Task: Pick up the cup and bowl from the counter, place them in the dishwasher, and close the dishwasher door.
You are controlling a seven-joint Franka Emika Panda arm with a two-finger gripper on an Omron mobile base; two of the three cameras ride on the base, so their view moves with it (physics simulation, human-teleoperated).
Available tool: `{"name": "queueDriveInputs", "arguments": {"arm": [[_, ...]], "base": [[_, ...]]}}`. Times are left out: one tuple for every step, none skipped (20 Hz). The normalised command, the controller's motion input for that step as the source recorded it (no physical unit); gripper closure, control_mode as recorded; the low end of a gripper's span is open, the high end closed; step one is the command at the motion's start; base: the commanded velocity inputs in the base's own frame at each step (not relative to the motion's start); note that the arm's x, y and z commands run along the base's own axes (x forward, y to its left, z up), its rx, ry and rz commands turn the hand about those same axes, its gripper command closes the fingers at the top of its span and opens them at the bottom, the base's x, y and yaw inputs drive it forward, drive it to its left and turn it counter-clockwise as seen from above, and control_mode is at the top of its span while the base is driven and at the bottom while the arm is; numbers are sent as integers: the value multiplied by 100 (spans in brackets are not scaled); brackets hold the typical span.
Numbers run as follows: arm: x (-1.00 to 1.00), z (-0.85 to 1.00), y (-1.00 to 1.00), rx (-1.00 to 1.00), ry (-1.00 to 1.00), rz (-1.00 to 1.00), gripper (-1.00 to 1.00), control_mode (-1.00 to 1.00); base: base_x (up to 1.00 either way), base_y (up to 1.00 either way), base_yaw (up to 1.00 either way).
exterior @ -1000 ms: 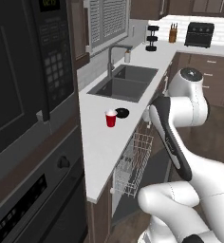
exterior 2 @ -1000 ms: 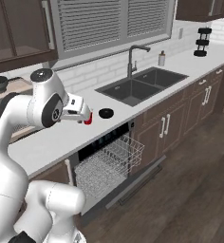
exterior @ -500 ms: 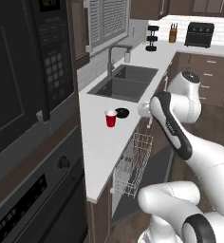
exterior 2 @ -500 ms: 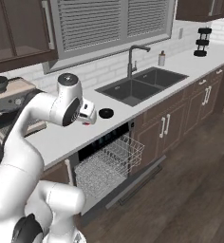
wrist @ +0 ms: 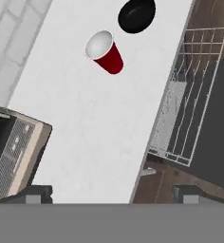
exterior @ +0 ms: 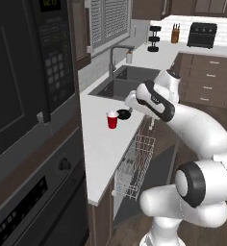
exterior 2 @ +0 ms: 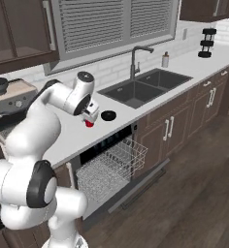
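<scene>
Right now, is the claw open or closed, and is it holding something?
Claw: open and holding nothing; the cup and the bowl stand untouched on the counter.

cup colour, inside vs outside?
The cup is red outside, white inside and at the rim; clearest in the hand view.

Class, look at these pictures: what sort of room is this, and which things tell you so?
A home kitchen, most likely: a sink set into a white counter, an open dishwasher with wire racks below, and a built-in oven.

Even, bright render; soft shadows, low-res blur.
</scene>
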Motion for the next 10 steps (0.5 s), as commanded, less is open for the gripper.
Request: {"name": "queueDriveInputs", "arguments": {"arm": [[72, -36, 22, 9, 17, -7, -100, -100], [68, -44, 11, 8, 15, -5, -100, -100], [57, -48, 0, 6, 10, -1, -100, -100], [57, -54, 0, 5, 9, -1, -100, -100], [61, -60, 0, 4, 7, 0, -100, -100], [64, -61, 0, 3, 7, -1, -100, -100], [74, -41, 0, 3, 7, -2, -100, -100], [79, -26, 0, 3, 7, -3, -100, -100], [78, -24, 0, 1, 6, -4, -100, -100], [73, -36, 0, 1, 4, -2, -100, -100]], "base": [[0, 0, 0], [0, 0, 0], [0, 0, 0], [0, 0, 0], [0, 0, 0], [0, 0, 0], [0, 0, 0], [0, 0, 0], [0, 0, 0], [0, 0, 0]]}}
